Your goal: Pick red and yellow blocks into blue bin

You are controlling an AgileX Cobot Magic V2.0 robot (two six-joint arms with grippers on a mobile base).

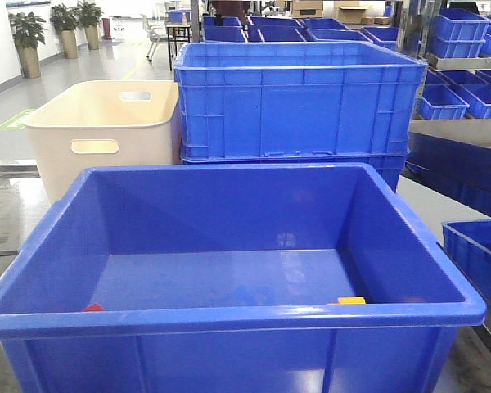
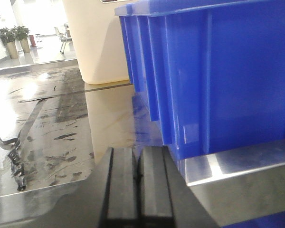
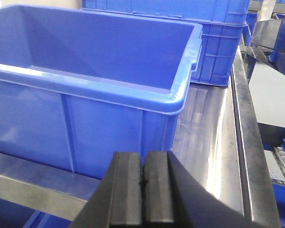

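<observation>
1. The blue bin [image 1: 229,246] sat nearest on the metal desk [image 3: 213,128], its rolled rim running across the front view.
2. Behind it stood the ribbed blue crate [image 1: 299,102], with the cream tub [image 1: 102,135] just beside that on the left.
3. My left end effector [image 2: 137,190] hung low outside the bin's left wall, its two dark pads pressed together with nothing between them.
4. My right end effector [image 3: 143,194] hung outside the bin's near right corner, likewise closed on nothing.
5. The yellow brick [image 1: 351,300] lay on the bin floor at the near right, only its top showing over the rim.
6. The red cube [image 1: 93,308] lay on the bin floor at the near left, mostly hidden by the rim.
</observation>
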